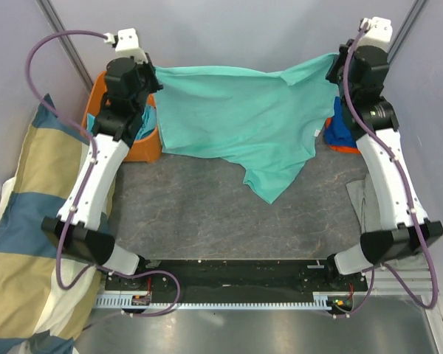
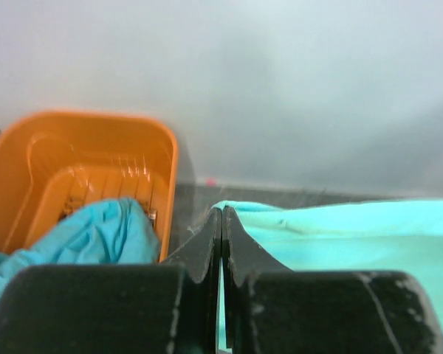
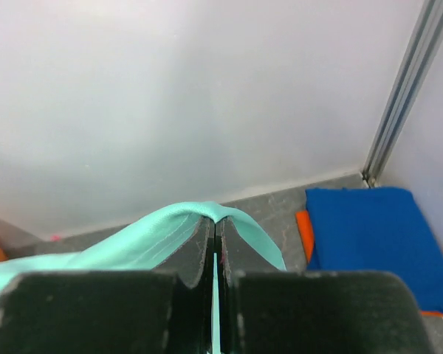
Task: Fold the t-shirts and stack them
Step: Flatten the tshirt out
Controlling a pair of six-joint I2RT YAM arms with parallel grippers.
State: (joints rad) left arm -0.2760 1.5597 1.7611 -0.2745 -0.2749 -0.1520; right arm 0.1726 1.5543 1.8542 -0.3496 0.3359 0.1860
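A mint-teal t-shirt [image 1: 236, 125] hangs spread; royal blue t-shirt [image 3: 369, 236] lies folded on orange t-shirt [image 3: 303, 228].

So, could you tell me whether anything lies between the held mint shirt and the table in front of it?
Nothing visible does. The mint-teal t-shirt hangs between the left gripper and right gripper, and the table in front shows bare grey. The orange basket and royal blue shirt sit off to either side.

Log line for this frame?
phase: shirt held spread | left end effector: shut on mint-teal t-shirt | right end effector: shut on it | stack: royal blue t-shirt on orange t-shirt
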